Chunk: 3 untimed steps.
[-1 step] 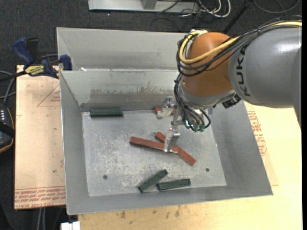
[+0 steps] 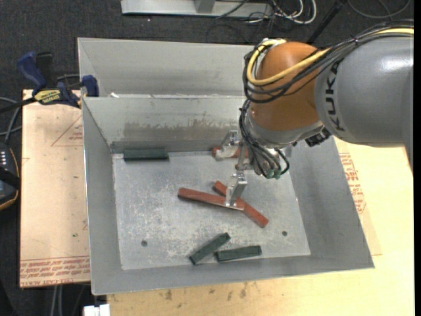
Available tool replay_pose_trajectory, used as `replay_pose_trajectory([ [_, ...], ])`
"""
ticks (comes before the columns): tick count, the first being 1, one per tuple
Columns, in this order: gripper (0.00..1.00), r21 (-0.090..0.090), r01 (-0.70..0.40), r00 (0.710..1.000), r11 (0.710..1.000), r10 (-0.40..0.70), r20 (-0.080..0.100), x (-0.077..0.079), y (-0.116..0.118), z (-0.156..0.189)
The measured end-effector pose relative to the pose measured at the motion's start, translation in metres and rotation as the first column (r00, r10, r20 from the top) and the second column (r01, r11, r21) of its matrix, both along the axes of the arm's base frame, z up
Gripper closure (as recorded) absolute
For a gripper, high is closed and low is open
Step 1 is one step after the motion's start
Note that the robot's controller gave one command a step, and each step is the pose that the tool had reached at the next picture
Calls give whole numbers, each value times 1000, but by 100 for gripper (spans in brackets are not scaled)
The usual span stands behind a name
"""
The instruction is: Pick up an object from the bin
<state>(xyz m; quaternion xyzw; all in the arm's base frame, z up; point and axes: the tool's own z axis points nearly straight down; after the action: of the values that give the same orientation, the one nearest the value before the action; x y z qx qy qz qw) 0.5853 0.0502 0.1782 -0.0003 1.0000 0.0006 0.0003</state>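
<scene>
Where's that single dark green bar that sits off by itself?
In the camera view the dark green bar lies flat at the bin floor's back left, along the foot of the back wall, far from the crossed red-brown sticks under the gripper.

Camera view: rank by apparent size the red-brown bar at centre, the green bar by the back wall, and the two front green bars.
1. Red-brown bar: longest, partly hidden by the gripper.
2. Back-wall green bar, left front green bar and right front green bar: too alike to rank.
</scene>
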Motion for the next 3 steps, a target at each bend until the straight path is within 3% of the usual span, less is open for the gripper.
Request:
replay_pose_trajectory([
  [1, 0, 1, 96, 995, 995, -96, 4, 0, 11, -49],
  [2, 0, -1, 112, 994, 994, -112, -2, -1, 12, -62],
  [3, 0, 0, 214, 977, 977, -214, -1, -9, 33, -51],
])
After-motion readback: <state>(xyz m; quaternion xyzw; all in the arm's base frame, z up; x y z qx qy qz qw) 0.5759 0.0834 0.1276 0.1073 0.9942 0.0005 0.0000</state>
